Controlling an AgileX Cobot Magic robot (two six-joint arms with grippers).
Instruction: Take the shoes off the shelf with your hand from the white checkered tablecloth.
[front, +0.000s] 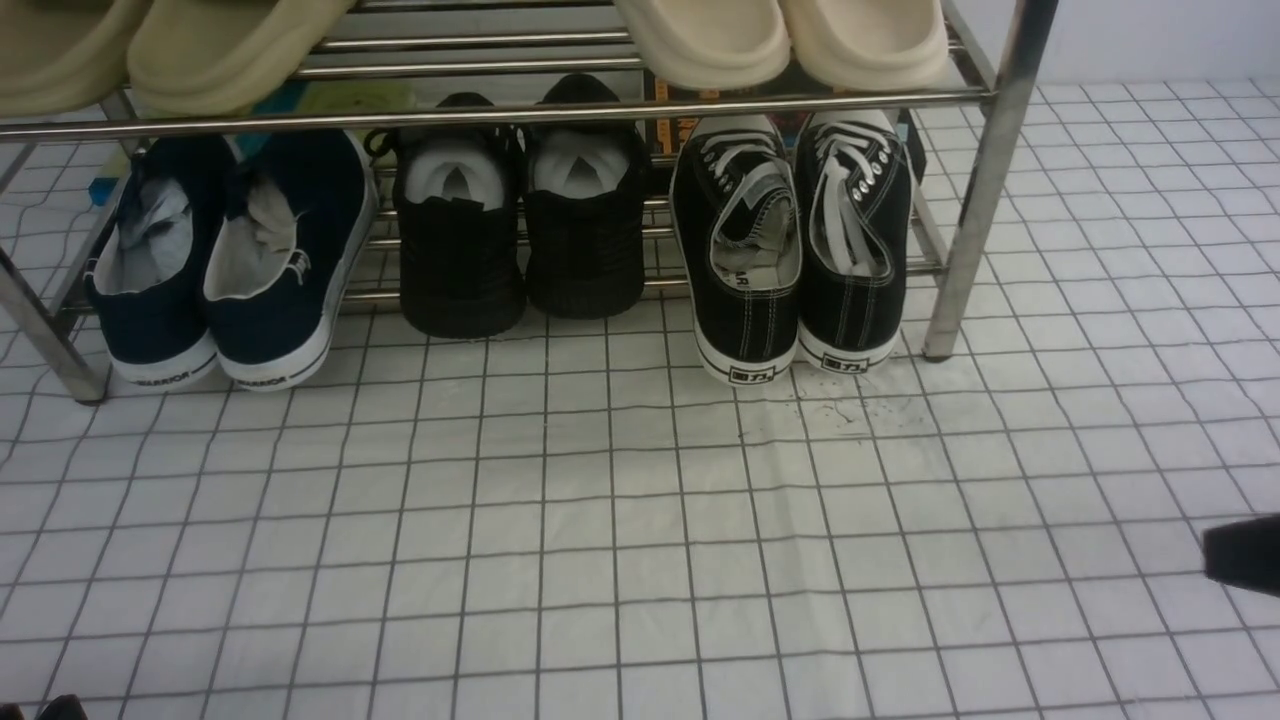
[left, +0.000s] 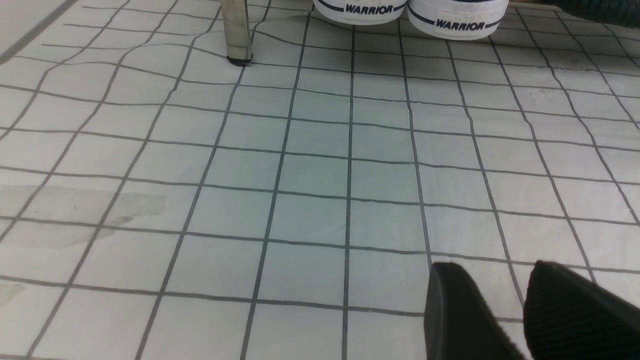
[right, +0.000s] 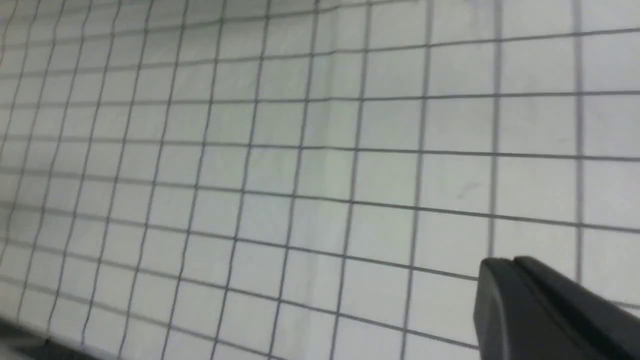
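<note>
The black canvas sneakers (front: 790, 250) sit on the lower tier of the shelf (front: 985, 180), at its right end. Their heels face near and jut past the front rail down to the white checkered tablecloth (front: 600, 520). The right shoe is just beside the near right leg, with a narrow gap between them. To the left the all-black pair (front: 520, 230) stands a little apart, and the navy pair (front: 230, 260) is farther left. Cream slippers (front: 700, 40) overhang the upper rail above.

Near of the heels the cloth lies wide and bare, apart from a crease and some dark specks (front: 840, 410).

The right gripper (front: 1245, 552) shows only at the right edge, well apart from the shoes. In its wrist view its fingers (right: 500, 300) look pressed together and hold nothing. The left gripper (left: 497, 272) hovers low at the near left with its fingers parted and nothing between them.
</note>
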